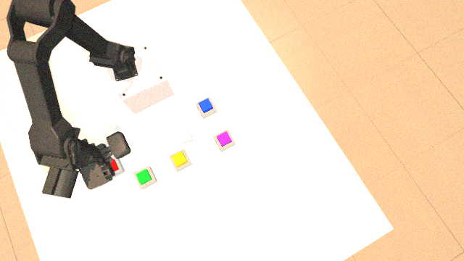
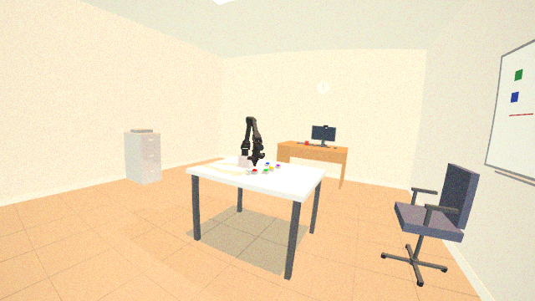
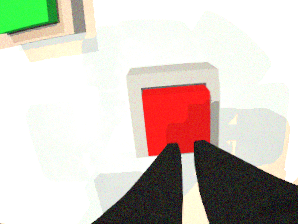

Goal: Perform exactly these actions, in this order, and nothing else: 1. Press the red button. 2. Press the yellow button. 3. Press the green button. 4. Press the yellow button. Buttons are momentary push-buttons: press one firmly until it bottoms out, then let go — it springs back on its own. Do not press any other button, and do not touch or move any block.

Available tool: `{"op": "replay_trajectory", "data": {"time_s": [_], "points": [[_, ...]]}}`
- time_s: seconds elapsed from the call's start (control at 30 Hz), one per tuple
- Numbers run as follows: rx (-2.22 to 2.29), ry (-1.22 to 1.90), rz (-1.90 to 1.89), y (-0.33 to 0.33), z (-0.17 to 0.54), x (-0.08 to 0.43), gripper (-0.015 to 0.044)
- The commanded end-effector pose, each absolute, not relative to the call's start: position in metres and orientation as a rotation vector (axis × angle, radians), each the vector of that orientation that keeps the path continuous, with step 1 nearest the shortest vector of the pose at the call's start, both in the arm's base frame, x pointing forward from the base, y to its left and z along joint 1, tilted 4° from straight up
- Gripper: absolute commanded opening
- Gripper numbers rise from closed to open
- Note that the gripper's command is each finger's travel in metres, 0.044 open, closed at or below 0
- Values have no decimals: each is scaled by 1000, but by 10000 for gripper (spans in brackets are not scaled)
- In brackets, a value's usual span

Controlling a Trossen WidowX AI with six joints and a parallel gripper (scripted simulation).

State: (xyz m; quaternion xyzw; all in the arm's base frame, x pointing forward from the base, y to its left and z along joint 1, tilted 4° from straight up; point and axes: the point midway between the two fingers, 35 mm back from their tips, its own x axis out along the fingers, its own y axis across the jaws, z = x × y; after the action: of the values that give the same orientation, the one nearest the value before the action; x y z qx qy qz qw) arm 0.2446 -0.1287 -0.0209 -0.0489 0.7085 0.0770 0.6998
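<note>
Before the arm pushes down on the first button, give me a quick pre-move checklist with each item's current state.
1. Gripper shut, holding nothing: ok.
2. Fingertips lined up over the red button: ok, they sit at its near edge in the wrist view.
3. Red button already bottomed out: cannot tell.
4. Green button free of the arm: ok.
5. Yellow button unobstructed for step two: ok.
6. Blue button and magenta button away from the arm: ok.

Arm folded low, gripper (image 3: 186, 145) closed, pointing down
</note>
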Motion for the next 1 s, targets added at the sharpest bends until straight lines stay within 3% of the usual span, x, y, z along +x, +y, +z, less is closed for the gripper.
{"op": "replay_trajectory", "data": {"time_s": [0.0, 0.97], "points": [[-105, 1576, 171, -128, -21, 245, 20], [-105, 1576, 171, -127, -55, 244, 20]]}}
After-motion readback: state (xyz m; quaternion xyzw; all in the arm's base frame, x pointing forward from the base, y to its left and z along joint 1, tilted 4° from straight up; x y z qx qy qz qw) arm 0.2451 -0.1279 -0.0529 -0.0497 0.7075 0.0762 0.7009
